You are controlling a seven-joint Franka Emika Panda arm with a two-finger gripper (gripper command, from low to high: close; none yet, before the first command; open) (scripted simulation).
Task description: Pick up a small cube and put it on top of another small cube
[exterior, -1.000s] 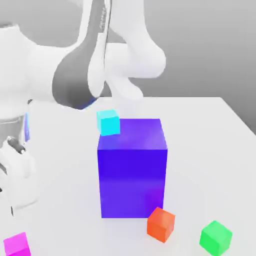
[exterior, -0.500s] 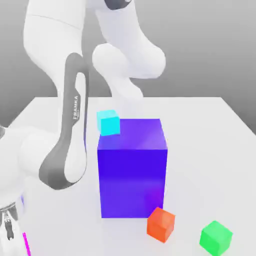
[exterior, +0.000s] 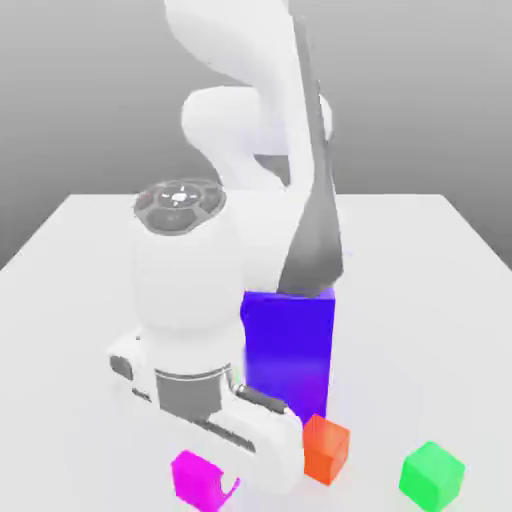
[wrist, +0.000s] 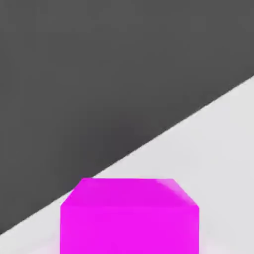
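Note:
The small cube (exterior: 190, 478), glossy magenta-pink, is at the table's front, to the exterior view's left of the orange-red cube (exterior: 325, 448). My gripper (exterior: 215, 486) reaches down from the white hand (exterior: 195, 395) right above it and is shut on this cube; a fingertip overlaps the cube's right side. In the hand view the small cube (wrist: 130, 216) sits very close, with white table and dark background behind it. I cannot tell whether it rests on the table or hangs just above it.
A tall blue-violet block (exterior: 290, 350) stands just behind the hand, partly covered by the arm. A green cube (exterior: 432, 476) lies at the front right. The white table (exterior: 420, 290) stretches back on both sides, and its front edge is close to the gripper.
The arm swung from the exterior view's left to the front centre. The jaws went from open to shut, and the magenta cube moved rightward from the front-left corner with them.

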